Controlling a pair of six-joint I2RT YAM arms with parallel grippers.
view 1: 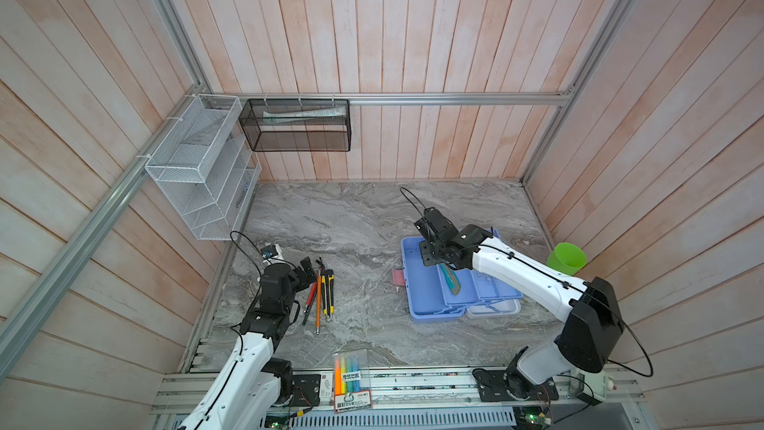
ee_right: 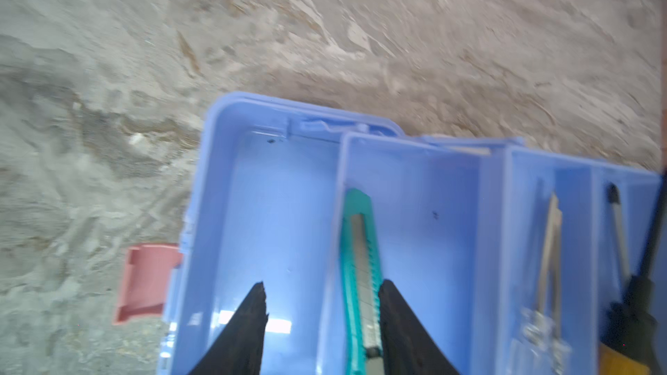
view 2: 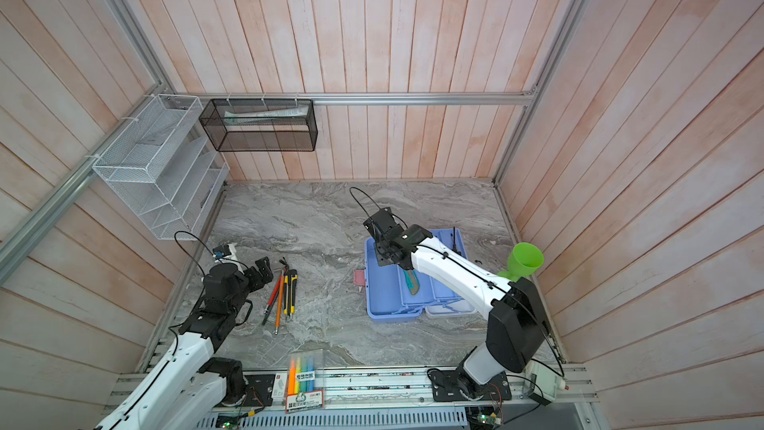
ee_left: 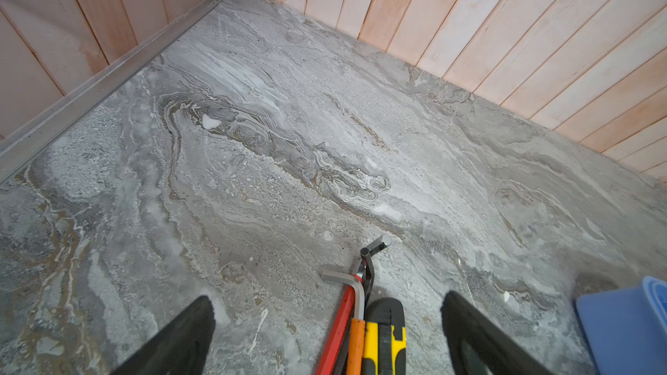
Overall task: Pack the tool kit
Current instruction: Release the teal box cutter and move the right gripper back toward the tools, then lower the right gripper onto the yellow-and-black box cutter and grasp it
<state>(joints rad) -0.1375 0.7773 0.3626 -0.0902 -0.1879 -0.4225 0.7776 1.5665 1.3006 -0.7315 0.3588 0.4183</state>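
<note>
The tool kit case lies open on the right in both top views, its light blue base point(view 1: 415, 287) beside the raised tray point(view 1: 479, 287) and the white lid point(view 1: 496, 309). A teal knife point(ee_right: 361, 247) lies in the tray. My right gripper point(ee_right: 325, 288) hovers open over the case, straddling the tray wall, one finger right beside the knife. On the left, a yellow-and-black knife point(ee_left: 384, 337), a red tool point(ee_left: 335, 333) and an orange-handled tool point(ee_left: 356, 340) lie side by side on the table. My left gripper point(ee_left: 326, 299) stands wide open over their far ends.
Metal tools point(ee_right: 548, 247) and a black-handled one point(ee_right: 617, 232) fill other tray slots. A pink latch point(view 1: 399, 277) juts from the case's left side. A green cup point(view 1: 566, 258) stands at the right wall, a highlighter pack point(view 1: 351, 378) at the front edge, and wire baskets point(view 1: 198, 167) hang at the back left.
</note>
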